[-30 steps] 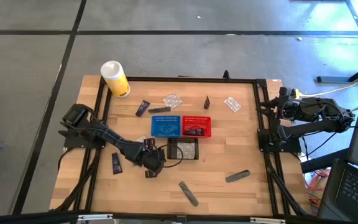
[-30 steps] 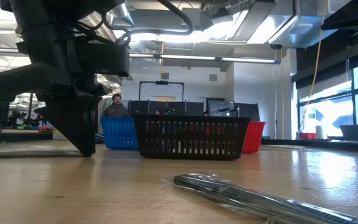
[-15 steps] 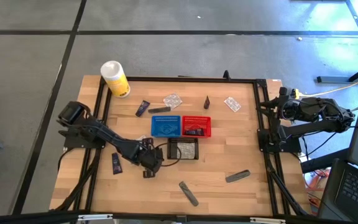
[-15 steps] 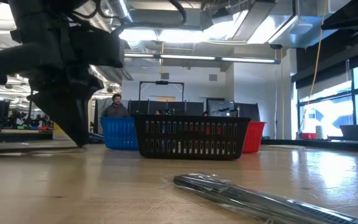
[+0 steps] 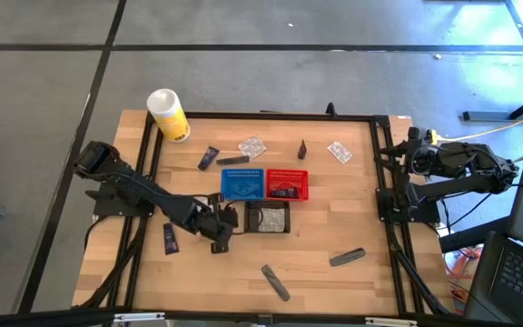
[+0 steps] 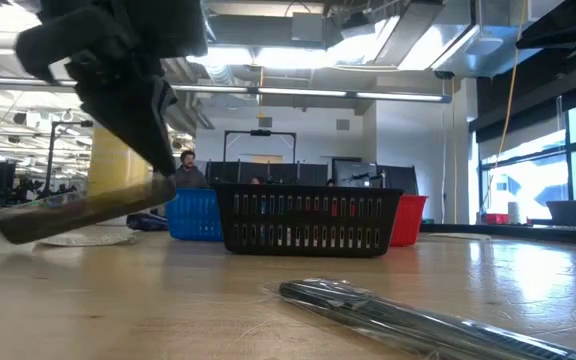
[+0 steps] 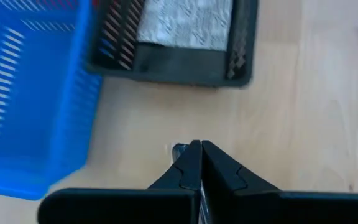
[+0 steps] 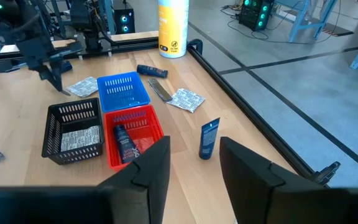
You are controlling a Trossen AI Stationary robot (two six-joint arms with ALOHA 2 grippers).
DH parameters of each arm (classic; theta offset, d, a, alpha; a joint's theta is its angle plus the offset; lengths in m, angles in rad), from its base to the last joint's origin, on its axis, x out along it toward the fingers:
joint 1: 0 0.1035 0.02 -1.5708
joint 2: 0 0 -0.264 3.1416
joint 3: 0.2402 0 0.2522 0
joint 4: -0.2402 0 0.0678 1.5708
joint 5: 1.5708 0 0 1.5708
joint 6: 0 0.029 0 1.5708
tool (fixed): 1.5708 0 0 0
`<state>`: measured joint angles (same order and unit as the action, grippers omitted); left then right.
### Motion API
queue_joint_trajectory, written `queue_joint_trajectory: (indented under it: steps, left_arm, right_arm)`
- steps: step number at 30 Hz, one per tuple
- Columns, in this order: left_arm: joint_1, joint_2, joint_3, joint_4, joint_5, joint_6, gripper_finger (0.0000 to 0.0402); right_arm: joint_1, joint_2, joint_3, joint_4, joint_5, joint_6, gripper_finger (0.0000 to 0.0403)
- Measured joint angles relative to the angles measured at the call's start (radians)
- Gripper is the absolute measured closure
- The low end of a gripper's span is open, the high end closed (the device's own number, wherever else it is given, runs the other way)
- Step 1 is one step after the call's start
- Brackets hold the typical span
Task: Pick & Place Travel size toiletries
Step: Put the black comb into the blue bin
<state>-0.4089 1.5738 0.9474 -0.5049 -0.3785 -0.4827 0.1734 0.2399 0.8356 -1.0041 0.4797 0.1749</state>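
Note:
My left gripper (image 5: 216, 242) hangs above the wood just left of the black basket (image 5: 268, 219) and is shut on a slim flat toiletry item (image 6: 78, 208). In the left wrist view only a sliver of that item (image 7: 179, 149) shows beside the shut fingers. Other toiletries are on the table: a dark sachet (image 5: 170, 238), two grey tubes (image 5: 276, 282) (image 5: 347, 258), and tubes and clear packets (image 5: 252, 145) along the far side. My right gripper (image 8: 194, 180) waits open at the table's right edge. My left gripper pinches the slim item by its upper end (image 6: 160, 188) between its two shut fingers. The fingers slant down from above. The item tilts away below the fingers, its free end (image 6: 13, 226) lower, and it looks clear of the table.
A blue basket (image 5: 241, 183) and a red basket (image 5: 287, 184) stand side by side at the table's middle, the black one in front of them with a clear packet inside. A white-and-yellow canister (image 5: 168, 114) stands at the far left corner. Bare wood lies near the front.
My left gripper has risen from the tabletop, staying shut. The slim item has come up with it and now hangs tilted below the fingers, where before the fingertips stood down on the wood.

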Motion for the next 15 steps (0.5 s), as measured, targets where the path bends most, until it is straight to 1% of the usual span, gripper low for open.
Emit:
queue_joint_trajectory:
  steps: [7, 15]
  left_arm:
    - [0.049, -0.015, 0.000, 0.000, -0.023, 0.061, 0.0400]
    - [0.102, -0.027, 0.001, -0.004, -0.023, 0.124, 0.0400]
  right_arm:
    - [0.000, 0.000, 0.000, 0.000, 0.000, 0.000, 0.0247]
    - [0.000, 0.000, 0.000, 0.000, 0.000, 0.000, 0.0233]
